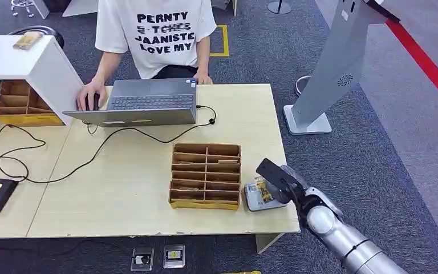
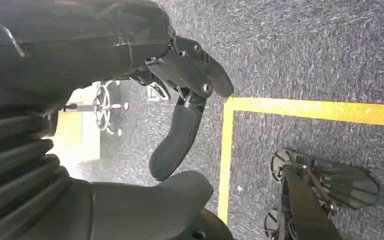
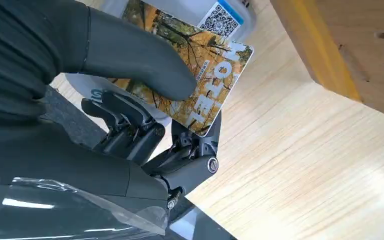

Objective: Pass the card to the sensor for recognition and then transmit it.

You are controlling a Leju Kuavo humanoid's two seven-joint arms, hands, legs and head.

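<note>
One card (image 3: 200,75) is in play, and the right hand (image 1: 279,181) pinches it between the thick thumb on its printed face and the darker fingers (image 3: 190,150) beneath, so the card lies nearly flat and face-up. In the head view this hand sits at the lower right of the frame, at the right end of the tabletop (image 1: 137,188), with the card directly over the sensor (image 1: 259,197), a pale grey reader with a QR label at the tabletop's right edge. This flat hold over the reader is judged to serve recognition: the card's broad face is presented parallel to the sensor's top. Whether the card touches the sensor cannot be determined. Just left of the sensor stands a compartmented cardboard organizer (image 1: 206,176). Across the tabletop, in the upper centre of the frame, a person (image 1: 154,34) works at a laptop (image 1: 142,103), a likely recipient for the handover. The left hand (image 2: 180,100) grips nothing, fingers loosely apart, hanging over carpeted floor (image 2: 305,55).
</note>
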